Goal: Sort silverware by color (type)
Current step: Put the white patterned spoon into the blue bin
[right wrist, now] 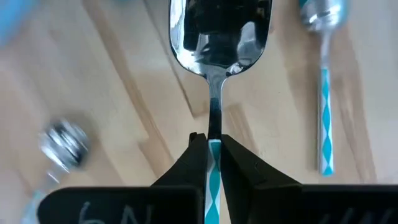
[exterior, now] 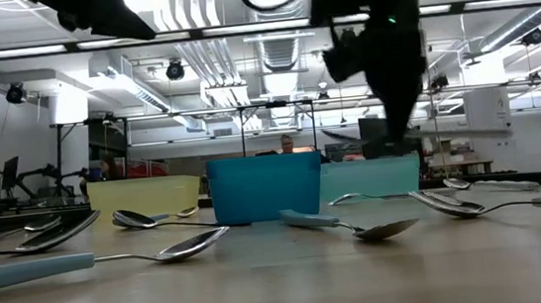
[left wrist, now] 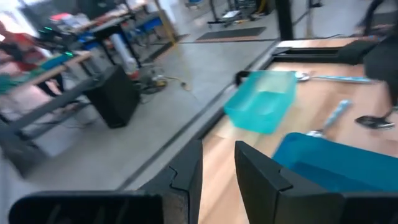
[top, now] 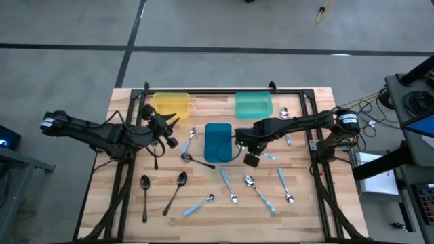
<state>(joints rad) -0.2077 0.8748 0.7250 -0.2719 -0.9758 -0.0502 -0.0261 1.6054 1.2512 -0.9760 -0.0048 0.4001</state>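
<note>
Pinching between right fingers (right wrist: 198, 155) — blue-handled spoon (right wrist: 219, 37).

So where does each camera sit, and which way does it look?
High: above the table, looking straight down; both arms show.
Low: at tabletop height, looking level past the blue tray into the room; an arm hangs above.
Left wrist: on the left arm, facing the teal tray; its open jaws show.
Right wrist: looks down at a blue-handled spoon clamped in its jaws.
Shared: high and low both show the blue tray.

yellow tray (top: 170, 104) | teal tray (top: 253, 104) | blue tray (top: 218, 141) | wooden table (top: 305, 210)
</note>
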